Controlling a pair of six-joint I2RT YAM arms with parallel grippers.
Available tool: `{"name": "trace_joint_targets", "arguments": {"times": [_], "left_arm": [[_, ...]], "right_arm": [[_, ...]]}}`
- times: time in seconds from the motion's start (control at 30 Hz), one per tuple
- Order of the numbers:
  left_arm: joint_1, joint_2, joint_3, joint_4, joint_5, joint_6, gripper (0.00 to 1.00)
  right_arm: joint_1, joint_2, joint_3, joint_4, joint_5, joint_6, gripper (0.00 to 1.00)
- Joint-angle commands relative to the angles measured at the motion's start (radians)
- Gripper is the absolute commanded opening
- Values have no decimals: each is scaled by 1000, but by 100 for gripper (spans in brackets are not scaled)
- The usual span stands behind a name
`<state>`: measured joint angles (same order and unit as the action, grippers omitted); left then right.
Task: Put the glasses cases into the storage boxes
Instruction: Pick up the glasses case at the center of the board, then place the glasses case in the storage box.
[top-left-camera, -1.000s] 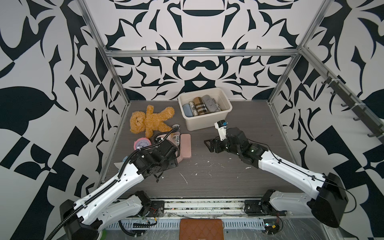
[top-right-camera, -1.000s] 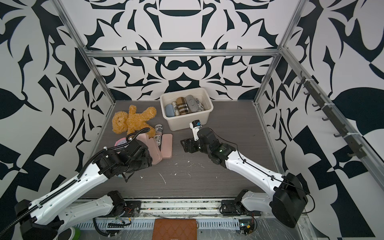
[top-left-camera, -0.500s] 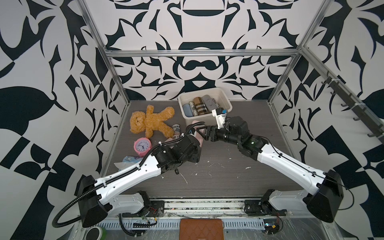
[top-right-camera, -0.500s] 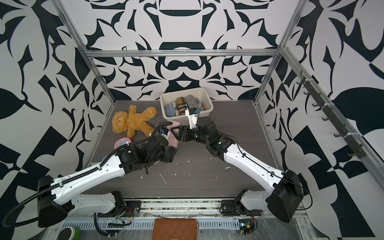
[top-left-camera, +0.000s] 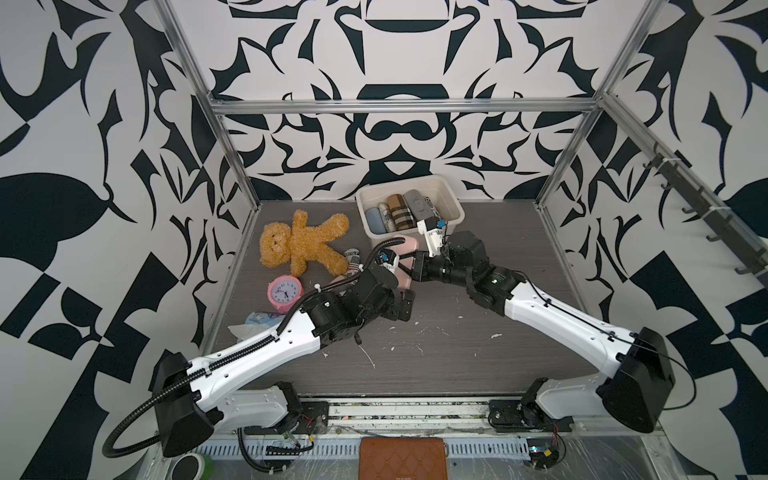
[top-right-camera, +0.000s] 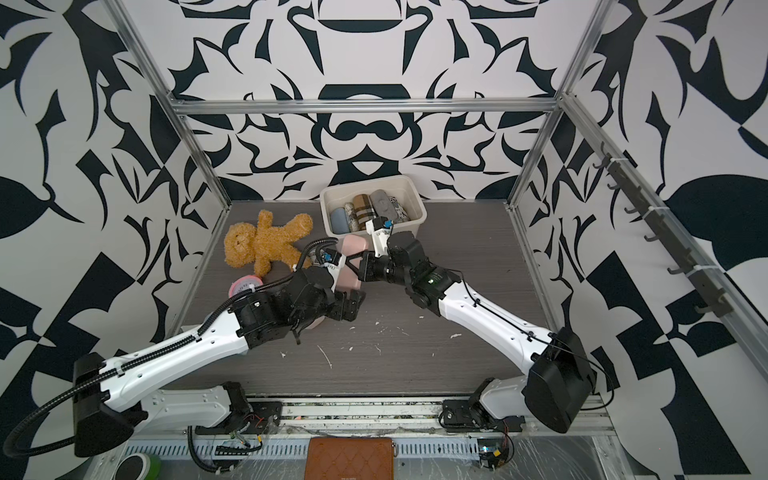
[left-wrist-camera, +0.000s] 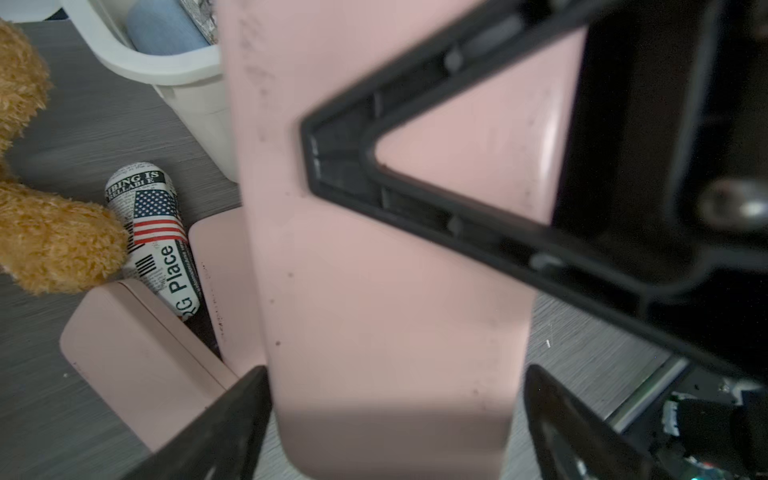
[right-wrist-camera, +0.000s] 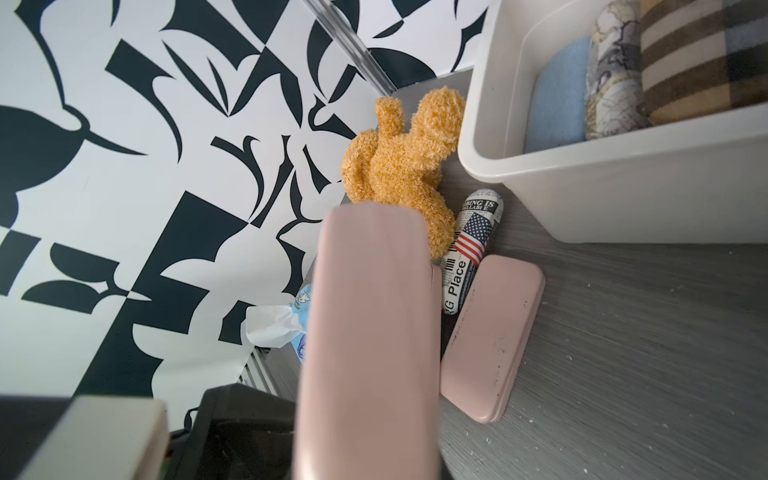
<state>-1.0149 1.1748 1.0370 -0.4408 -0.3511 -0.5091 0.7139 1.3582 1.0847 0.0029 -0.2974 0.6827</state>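
Changed: the left arm has swung in from the pile to just in front of the storage box (top-left-camera: 399, 186). Its jaws have popped apart, and the right ones have snapped onto the pink case (top-left-camera: 405, 249).
Left jaws: the left gripper (left-wrist-camera: 395, 370) looks released, with a finger either side of the case's near end, barely clear of it.
Pink case: in the air just short of the box's front wall. Its long axis points roughly at the box, far end raised.
Right jaws: the right gripper (top-left-camera: 411, 266) is clenched across the case's middle from the side. This arm is nearer the box.
Next move, I reckon: up over the front rim, then down. The cases inside lie front to back too, so little turning needed.
Room: the rim sits close to the case's far end. The box's near right corner hides behind the wrist, so I can't tell what free space is there.
Still out: a newspaper-print case (right-wrist-camera: 469, 249) and two more pink cases (right-wrist-camera: 490, 332) lie on the worktop left of the box's front, by the teddy bear (top-left-camera: 303, 245).
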Motion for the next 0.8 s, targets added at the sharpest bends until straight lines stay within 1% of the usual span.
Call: {"name": "trace_joint_targets", "arguments": {"times": [0.0,0.03,0.07,0.1,0.17,0.23,0.33,0.43,0.47,0.57,0.63,0.77], "left_arm": [[14,-90,-27,-4,-114,-48,99],[33,-106,-35,-38,-145,-86,99],[53,-117,-45,-68,-162,-124,99],[80,-131,-56,-101,-167,-164,99],[130,-161,-79,-139,-144,-202,99],[157,-206,-98,-163,-124,-206,99],[160,-277,-121,-194,-142,-200,99],[165,-336,-154,-205,-166,-202,99],[165,-348,-164,-205,-170,-208,99],[167,-369,-182,-209,-180,-210,99],[168,-370,-180,-218,-192,-210,99],[170,-366,-172,-240,-195,-210,99]], "right_arm": [[-37,-25,111,29,130,-75,0],[-80,-2,134,46,148,-77,0],[-132,37,170,63,134,-66,0],[-178,93,232,61,114,-67,0],[-238,209,383,4,123,-110,0],[-283,366,600,-108,115,-175,0],[-340,598,908,-287,78,-221,0],[-382,753,1099,-358,14,-199,0],[-392,792,1145,-370,-9,-181,0],[-395,896,1263,-373,-132,-121,0],[-385,936,1289,-323,-216,-61,0],[-344,967,1306,-311,-270,-55,0]]}}
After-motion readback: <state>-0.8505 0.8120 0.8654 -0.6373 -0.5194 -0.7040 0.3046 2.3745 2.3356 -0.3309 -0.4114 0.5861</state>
